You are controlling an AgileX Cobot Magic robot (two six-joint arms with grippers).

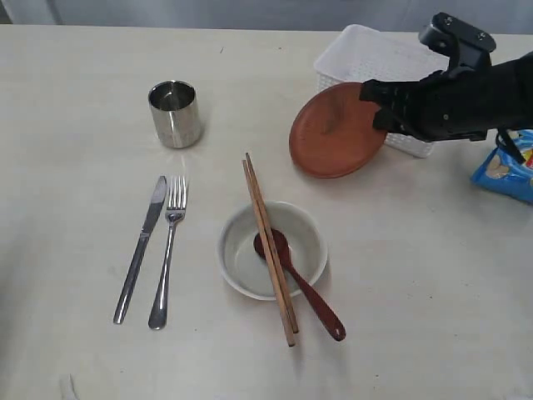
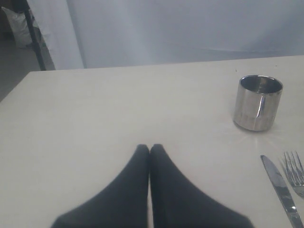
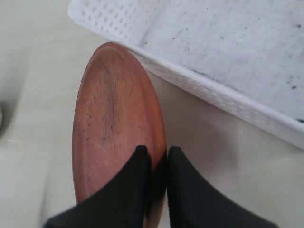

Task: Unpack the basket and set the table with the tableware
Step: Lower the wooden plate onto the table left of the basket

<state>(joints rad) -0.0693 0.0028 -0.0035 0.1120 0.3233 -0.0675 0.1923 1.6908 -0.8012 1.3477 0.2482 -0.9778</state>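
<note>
Right wrist view: plate [image 3: 114, 118] rim clamped between the right jaws.

The exterior camera sits high above the table [image 1: 67, 100] and looks steeply down, far enough back to take in most of the tabletop. The left wrist camera rides low and close to the surface, facing level across it past the left gripper [image 2: 150, 148] toward a pale curtain [image 2: 190, 28]. With the exterior view it shares the cup [image 1: 175, 114], the knife [image 1: 141, 248] and the fork [image 1: 169, 250]. The right wrist camera is very near its subject, looking down past the right gripper [image 3: 157, 150]. With the exterior view it shares the plate [image 1: 333, 129] and the basket [image 1: 366, 50].
</note>
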